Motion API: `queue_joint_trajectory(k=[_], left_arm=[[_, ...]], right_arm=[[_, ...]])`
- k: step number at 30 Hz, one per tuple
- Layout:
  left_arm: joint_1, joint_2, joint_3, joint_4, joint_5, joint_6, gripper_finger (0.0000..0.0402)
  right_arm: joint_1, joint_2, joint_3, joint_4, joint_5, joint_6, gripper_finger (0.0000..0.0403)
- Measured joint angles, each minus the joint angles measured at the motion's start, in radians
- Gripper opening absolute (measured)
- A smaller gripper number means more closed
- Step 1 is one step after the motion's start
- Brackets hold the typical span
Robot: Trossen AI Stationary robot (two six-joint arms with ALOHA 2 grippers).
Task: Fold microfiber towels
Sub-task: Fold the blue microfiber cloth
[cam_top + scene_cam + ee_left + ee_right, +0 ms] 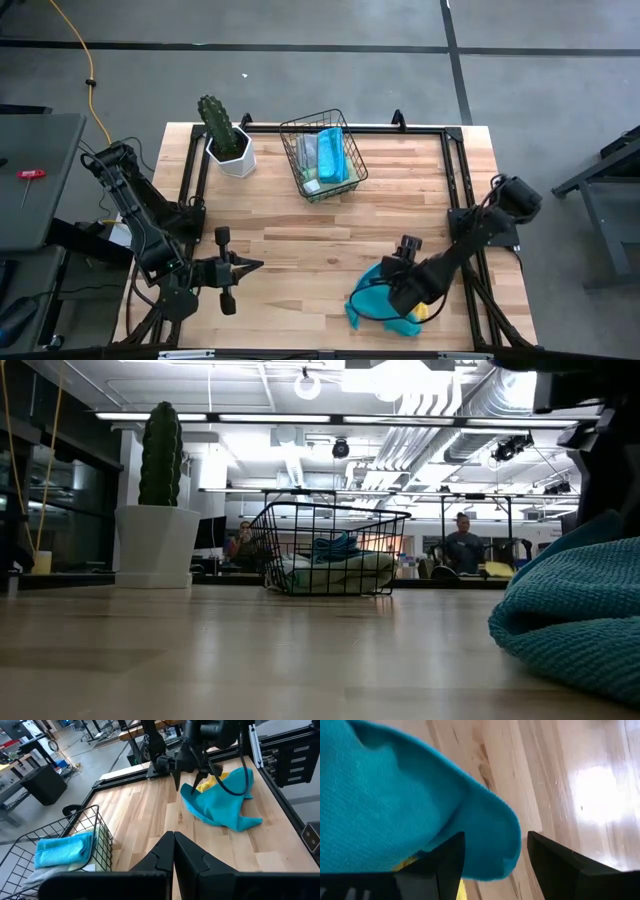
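A crumpled teal towel (368,308) lies near the table's near edge on the right, partly over a yellow towel (424,312). The teal towel fills the right of the low view (580,620). My right gripper (495,855) is open and points down over the teal towel's far edge, where a raised fold (495,835) lies between its fingers. It also shows in the left wrist view (191,777). My left gripper (174,845) is shut and empty, near the near edge on the left (245,267). My right gripper comes at the teal towel's raised far edge (184,790) from above, one finger on each side of the fold. I cannot tell whether the fingers touch the cloth. The rest of the towel lies slack on the table.
A black wire basket (350,170) at the far middle holds folded teal, grey and light green towels (330,152). A cactus in a white pot (228,140) stands left of it. Bare wood lies between the arms. People sit in the room beyond the table.
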Motion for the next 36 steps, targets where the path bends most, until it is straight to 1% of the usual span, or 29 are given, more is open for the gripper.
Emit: queue_joint_trajectory(k=[4, 7, 9, 10, 13, 14, 15, 17, 21, 24, 26, 29, 31, 32, 36], left_arm=[[0.000, 0.000, 0.000, 0.000, 0.001, 0.000, 0.0000], [0.000, 0.000, 0.000, 0.000, 0.001, 0.000, 0.0000], [0.000, 0.000, 0.000, 0.000, 0.002, 0.000, 0.0000], [0.000, 0.000, 0.000, 0.000, 0.002, 0.000, 0.0000], [0.000, 0.000, 0.000, 0.000, 0.003, 0.001, 0.0000], [0.000, 0.000, 0.000, -0.001, 0.003, 0.001, 0.0000], [0.000, 0.000, 0.000, 0.000, 0.003, 0.001, 0.0000], [0.000, 0.000, 0.000, 0.000, 0.003, 0.001, 0.0000], [0.000, 0.000, 0.000, 0.000, 0.003, 0.001, 0.0000], [0.000, 0.000, 0.000, 0.000, 0.004, -0.001, 0.0000], [0.000, 0.000, 0.000, -0.001, 0.036, -0.012, 0.0000], [0.000, 0.000, 0.000, -0.010, 0.116, -0.053, 0.0000], [0.000, 0.000, 0.000, -0.027, 0.157, -0.078, 0.0000], [0.001, 0.000, -0.001, -0.033, 0.168, -0.088, 0.0000], [0.004, 0.000, -0.033, -0.038, 0.171, -0.104, 0.0000]], right_arm=[[0.015, 0.034, 0.051, -0.047, -0.012, 0.004, 0.0201], [0.023, 0.036, 0.063, -0.052, 0.002, 0.006, 0.0178], [0.027, 0.036, 0.070, -0.064, 0.015, 0.021, 0.0148], [0.030, 0.036, 0.074, -0.073, 0.019, 0.024, 0.0127], [0.030, 0.036, 0.091, -0.124, 0.021, 0.022, 0.0040], [0.029, 0.036, 0.102, -0.149, 0.023, 0.020, 0.0021], [0.024, 0.036, 0.120, -0.169, 0.037, 0.020, 0.0013], [0.010, 0.036, 0.162, -0.191, 0.091, -0.007, 0.0018], [-0.038, 0.036, 0.273, -0.153, 0.265, -0.207, 0.0003], [-0.074, 0.036, 0.348, -0.050, 0.401, -0.407, 0.0004], [-0.098, 0.036, 0.384, 0.052, 0.469, -0.565, 0.0002], [-0.139, 0.021, 0.391, 0.254, 0.491, -0.784, 0.0002], [-0.174, 0.003, 0.360, 0.439, 0.454, -0.921, 0.0001], [-0.194, -0.005, 0.337, 0.538, 0.415, -0.990, 0.0001], [-0.271, -0.013, 0.240, 0.905, 0.180, -1.222, 0.0001]])
